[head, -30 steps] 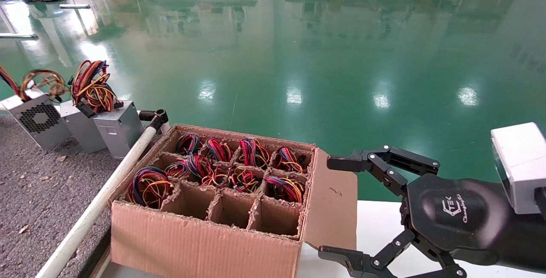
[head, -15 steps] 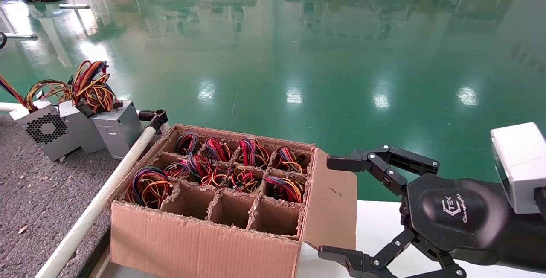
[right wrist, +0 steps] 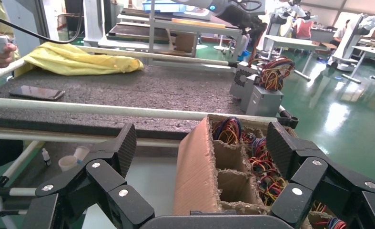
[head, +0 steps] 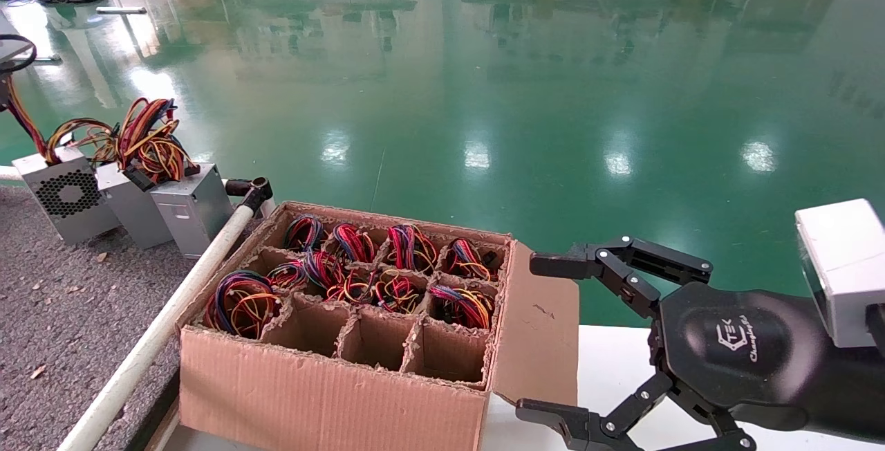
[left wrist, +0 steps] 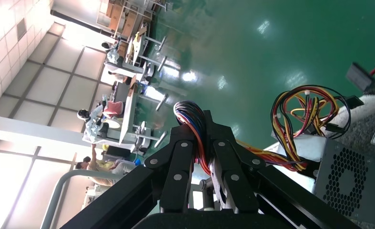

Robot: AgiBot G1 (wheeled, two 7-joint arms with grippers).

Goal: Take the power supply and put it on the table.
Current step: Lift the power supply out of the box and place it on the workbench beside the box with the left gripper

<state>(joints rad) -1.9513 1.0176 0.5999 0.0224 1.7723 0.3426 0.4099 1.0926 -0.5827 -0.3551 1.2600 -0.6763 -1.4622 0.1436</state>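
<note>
Nearest, the right gripper (head: 546, 337) hangs idle with its fingers spread beside the cardboard box (head: 332, 396) of wire bundles. Farther off, the power supply (head: 66, 191) stands on the grey table (head: 55, 313) next to two plain boxes (head: 166, 209). The left gripper (left wrist: 202, 143) is pinched on its wire bundle (left wrist: 195, 126). Placing looks nearly done; the next move calls for letting the wires go without tipping the unit.
</note>
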